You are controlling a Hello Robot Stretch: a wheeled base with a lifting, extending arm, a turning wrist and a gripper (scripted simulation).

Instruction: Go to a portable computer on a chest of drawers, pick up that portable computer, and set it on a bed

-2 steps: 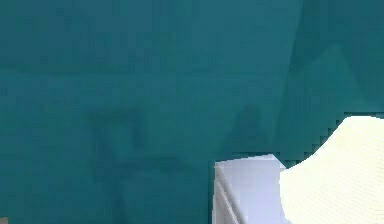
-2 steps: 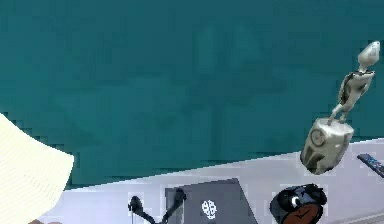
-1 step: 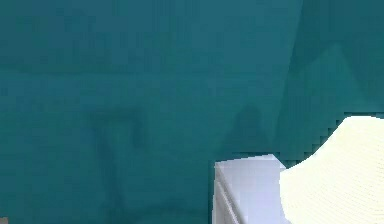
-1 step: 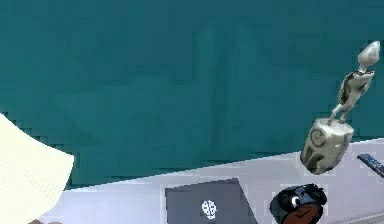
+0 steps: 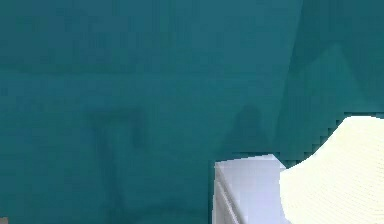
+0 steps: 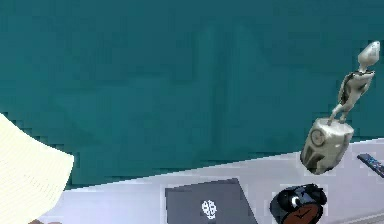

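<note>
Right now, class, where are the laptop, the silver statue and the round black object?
laptop [image 6: 212, 194]: arm side view, on the dark lid above its pale emblem.
silver statue [image 6: 327, 144]: arm side view, on its wide lower part.
round black object [image 6: 300, 204]: arm side view, on its dark middle.

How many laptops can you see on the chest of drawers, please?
1. The dark laptop lies flat on the pale top at the arm side view's bottom middle, left of a silver statue; others may be hidden.
</note>
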